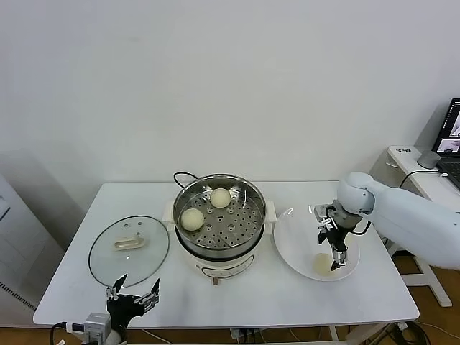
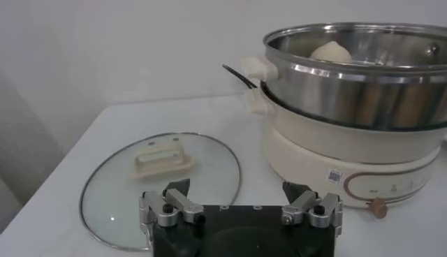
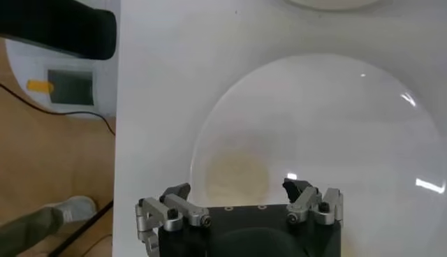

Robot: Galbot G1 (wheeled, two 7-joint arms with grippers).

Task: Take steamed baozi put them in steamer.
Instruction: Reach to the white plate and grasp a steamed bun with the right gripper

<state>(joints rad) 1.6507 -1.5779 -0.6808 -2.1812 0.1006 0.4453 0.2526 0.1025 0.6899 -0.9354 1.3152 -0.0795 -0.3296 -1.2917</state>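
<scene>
two steamed baozi (image 1: 192,218) (image 1: 221,197) sit on the perforated tray of the steamer (image 1: 248,192) at table centre, at about nine and twelve o'clock. the right gripper (image 1: 336,263), fingers spread and holding nothing, hangs over a pale yellowish baozi at six o'clock on the white plate (image 1: 295,233). the left gripper (image 1: 134,295), also spread, is parked near the glass lid (image 1: 152,248).

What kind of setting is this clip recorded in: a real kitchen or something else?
Probably a lab or office staged as a kitchen task, not a real kitchen. An electric steamer, its glass lid and a white plate sit on a plain white table against a bare wall, with a laptop on a side desk.
</scene>
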